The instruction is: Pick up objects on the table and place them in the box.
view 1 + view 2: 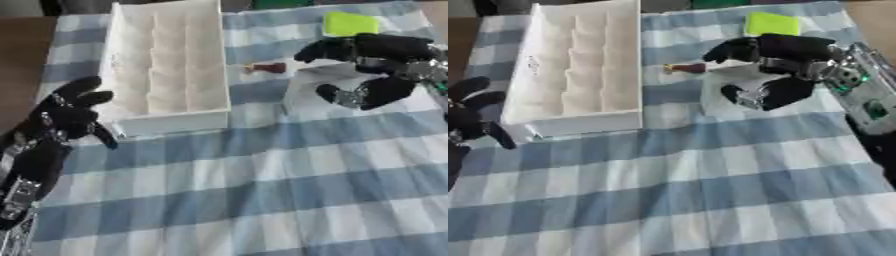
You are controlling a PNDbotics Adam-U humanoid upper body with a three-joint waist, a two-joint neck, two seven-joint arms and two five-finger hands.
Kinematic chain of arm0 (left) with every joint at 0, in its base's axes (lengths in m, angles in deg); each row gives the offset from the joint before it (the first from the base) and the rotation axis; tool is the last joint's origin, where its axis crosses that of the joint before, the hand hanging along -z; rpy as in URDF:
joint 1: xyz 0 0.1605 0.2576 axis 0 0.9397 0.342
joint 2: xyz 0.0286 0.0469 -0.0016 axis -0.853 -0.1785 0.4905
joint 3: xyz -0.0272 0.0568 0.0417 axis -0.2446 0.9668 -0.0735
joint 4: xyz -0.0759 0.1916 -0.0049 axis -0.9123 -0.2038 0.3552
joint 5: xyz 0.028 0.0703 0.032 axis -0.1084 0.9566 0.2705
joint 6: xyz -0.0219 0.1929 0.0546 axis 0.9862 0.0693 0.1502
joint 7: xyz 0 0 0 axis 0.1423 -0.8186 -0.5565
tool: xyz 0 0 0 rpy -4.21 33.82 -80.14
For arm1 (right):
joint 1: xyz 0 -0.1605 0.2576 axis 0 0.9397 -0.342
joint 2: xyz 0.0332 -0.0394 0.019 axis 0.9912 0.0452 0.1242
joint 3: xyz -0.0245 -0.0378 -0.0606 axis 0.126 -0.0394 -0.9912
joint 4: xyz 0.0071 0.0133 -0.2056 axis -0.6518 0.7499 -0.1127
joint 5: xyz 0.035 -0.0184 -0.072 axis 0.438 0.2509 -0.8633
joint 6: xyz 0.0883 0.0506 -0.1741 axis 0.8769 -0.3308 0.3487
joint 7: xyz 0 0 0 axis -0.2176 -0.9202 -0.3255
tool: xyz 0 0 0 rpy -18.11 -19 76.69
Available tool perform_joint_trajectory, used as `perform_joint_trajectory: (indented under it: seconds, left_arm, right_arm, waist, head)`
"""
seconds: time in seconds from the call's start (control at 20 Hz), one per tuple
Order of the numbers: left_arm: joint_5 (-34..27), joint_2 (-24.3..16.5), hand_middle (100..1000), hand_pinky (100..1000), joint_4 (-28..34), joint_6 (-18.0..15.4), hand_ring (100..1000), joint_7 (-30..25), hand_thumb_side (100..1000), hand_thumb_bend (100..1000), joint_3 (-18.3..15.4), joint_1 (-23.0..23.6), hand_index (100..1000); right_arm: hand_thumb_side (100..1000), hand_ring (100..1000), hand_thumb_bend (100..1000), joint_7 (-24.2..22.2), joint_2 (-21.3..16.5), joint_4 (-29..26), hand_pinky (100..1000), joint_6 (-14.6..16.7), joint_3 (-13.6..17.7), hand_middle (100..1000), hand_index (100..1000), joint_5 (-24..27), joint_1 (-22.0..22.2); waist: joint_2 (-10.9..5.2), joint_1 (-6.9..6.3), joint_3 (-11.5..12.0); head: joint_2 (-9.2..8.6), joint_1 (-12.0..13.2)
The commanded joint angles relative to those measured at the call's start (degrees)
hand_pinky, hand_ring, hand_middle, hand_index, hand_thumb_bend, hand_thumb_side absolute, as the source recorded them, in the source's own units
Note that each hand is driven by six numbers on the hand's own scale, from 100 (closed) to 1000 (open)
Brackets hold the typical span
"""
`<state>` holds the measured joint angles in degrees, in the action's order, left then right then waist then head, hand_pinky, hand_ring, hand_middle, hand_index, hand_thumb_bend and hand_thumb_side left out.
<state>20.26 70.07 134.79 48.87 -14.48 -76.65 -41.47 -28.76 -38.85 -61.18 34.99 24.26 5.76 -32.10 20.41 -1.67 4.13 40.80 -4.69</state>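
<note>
A white box (166,65) with several long compartments is lying on a blue and white checked cloth (262,190), toward the far left of the table. Its compartments are looking empty. The right hand (785,67) is hovering over the cloth to the right of the box, with its fingers and thumb spread apart and curved, holding nothing. Just beside its fingertips, between the hand and the box, a small dark red object (267,68) is lying on the cloth. A yellow-green block (349,23) is lying farther back, just behind the right hand. The left hand (66,117) is resting near the front left corner of the box, fingers relaxed and holding nothing.
</note>
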Motion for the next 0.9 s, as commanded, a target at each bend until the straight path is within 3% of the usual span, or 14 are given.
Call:
perform_joint_trajectory:
  seconds: [0.05, 0.1, 0.15, 0.2, 0.55, 0.6, 0.7, 0.9]
  left_arm:
    - [-0.4, -0.25, 933, 532, 1.13, -0.06, 918, -0.19, 768, 197, 0.07, -0.44, 789]
    - [-0.4, -0.24, 933, 531, 1.13, -0.05, 918, -0.2, 768, 197, 0.07, -0.45, 789]
    - [-0.41, -0.23, 933, 531, 1.13, -0.05, 918, -0.21, 768, 197, 0.07, -0.45, 789]
    - [-0.41, -0.21, 934, 531, 1.13, -0.04, 918, -0.22, 769, 197, 0.07, -0.46, 789]
    - [-0.33, -0.11, 934, 531, 1.13, -0.01, 919, -0.31, 770, 198, 0.08, -0.48, 789]
    - [-0.32, -0.09, 935, 531, 1.13, -0.01, 919, -0.32, 770, 198, 0.07, -0.47, 788]
    - [-0.28, -0.06, 935, 531, 1.13, -0.01, 920, -0.3, 771, 198, 0.04, -0.44, 788]
    - [-0.21, -0.03, 935, 531, 1.13, -0.05, 920, -0.39, 772, 198, 0.11, -0.51, 788]
  right_arm:
    - [756, 791, 201, -18.45, -1.24, -1.6, 777, 19.57, 0.38, 902, 1000, -1.99, -1.08]
    - [617, 731, 214, -18.03, -1.19, -1.45, 695, 19.57, 0.38, 883, 1000, -2.56, -1.11]
    - [617, 731, 214, -17.62, -1.08, -1.12, 695, 19.57, 0.4, 883, 1000, -3.23, -1.19]
    - [394, 639, 245, -17.21, -0.99, -0.7, 583, 19.57, 0.46, 868, 1000, -3.99, -1.24]
    - [328, 647, 293, -12.5, -0.39, 0.74, 581, 19.57, 0.43, 880, 1000, -9.95, -1.46]
    - [326, 685, 329, -11.62, -0.37, 0.83, 642, 19.57, 0.41, 887, 1000, -10.81, -1.49]
    - [310, 698, 344, -9.24, -0.35, 0.85, 675, 19.57, 0.6, 887, 1000, -13.17, -1.6]
    - [309, 693, 353, -4.25, -0.12, 2.05, 661, 19.57, 0.33, 884, 1000, -18.62, -1.77]
  waist:
    - [-1.09, 0.11, 0.09]
    - [-1.08, 0.1, 0.11]
    - [-1.07, 0.1, 0.13]
    - [-1.05, 0.09, 0.14]
    - [-0.91, 0.05, 0.13]
    - [-0.9, 0.05, 0.13]
    - [-0.83, 0.05, 0.17]
    - [-0.65, 0.1, 0.34]
  head:
    - [0.04, -0.22]
    - [0.02, -0.24]
    - [0.01, -0.27]
    - [-0.02, -0.27]
    - [-0.08, -0.32]
    - [-0.08, -0.33]
    - [-0.11, -0.36]
    - [-0.16, -0.47]
